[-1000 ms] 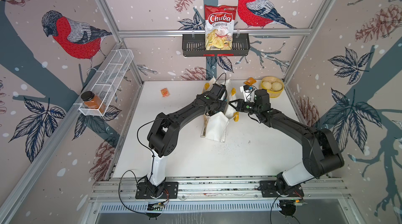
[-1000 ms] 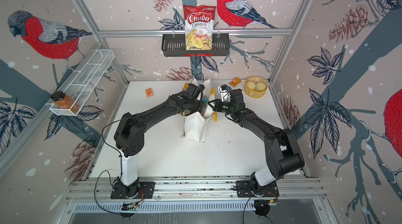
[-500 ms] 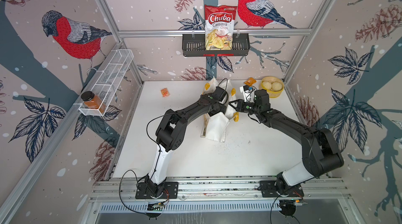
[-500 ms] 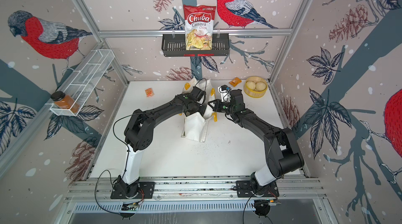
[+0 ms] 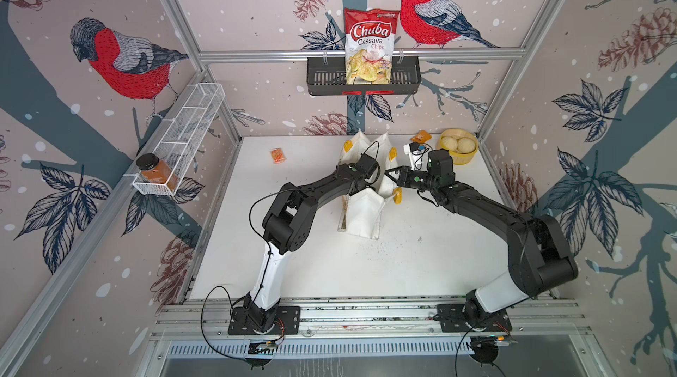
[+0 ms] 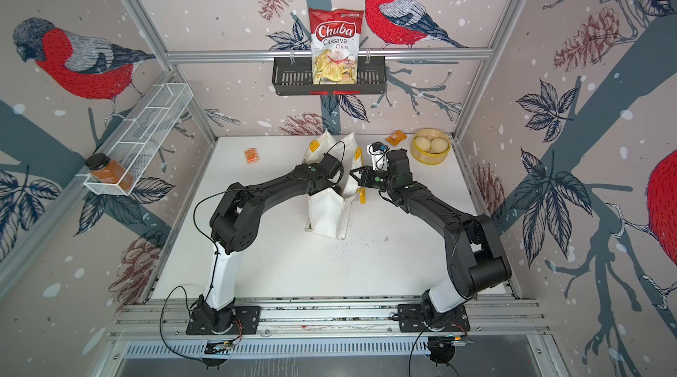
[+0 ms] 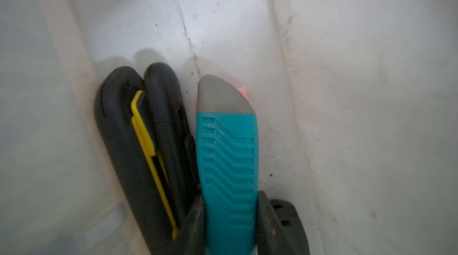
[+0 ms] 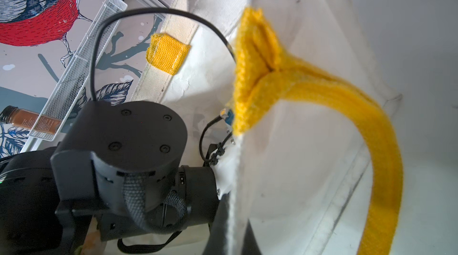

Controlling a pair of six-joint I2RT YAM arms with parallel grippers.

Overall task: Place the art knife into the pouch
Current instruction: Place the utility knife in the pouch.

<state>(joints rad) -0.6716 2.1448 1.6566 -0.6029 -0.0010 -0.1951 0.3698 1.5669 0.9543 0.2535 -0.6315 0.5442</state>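
Art knife (image 7: pixel 226 157) first: in the left wrist view its teal ribbed body is clamped between the jaws of the left gripper (image 7: pixel 230 206), one dark pad on each flat side. Past the grip, the knife's grey nose points down into the pouch (image 7: pixel 347 80), whose pale, speckled fabric fills everything around it. Just beside the knife lie a black and yellow cutter (image 7: pixel 138 147) and a second black one (image 7: pixel 166 97) (tenants already, by the look of it). A sliver of something pink (image 7: pixel 244 92) peeks out from behind the grey nose. Whether the nose touches the bottom I cannot tell.

In both top views the left arm's wrist dips into the pouch's mouth, so the gripper itself is hidden there. The right gripper (image 5: pixel 392 174) is closed on the pouch's rim. The right wrist view shows the white fabric edge pinched between its jaws, next to the yellow handle (image 8: pixel 347 107). Farther back on the table (image 5: pixel 421 265) stands a yellow bowl (image 5: pixel 459 159) of buns, well apart from the pouch.

My reading is that the insertion is nearly done and the step in hand is the drop. The next move calls for the left jaws to part so the knife settles among the others. After that comes a straight lift out past rim and handle loop, with the right side holding the mouth open.
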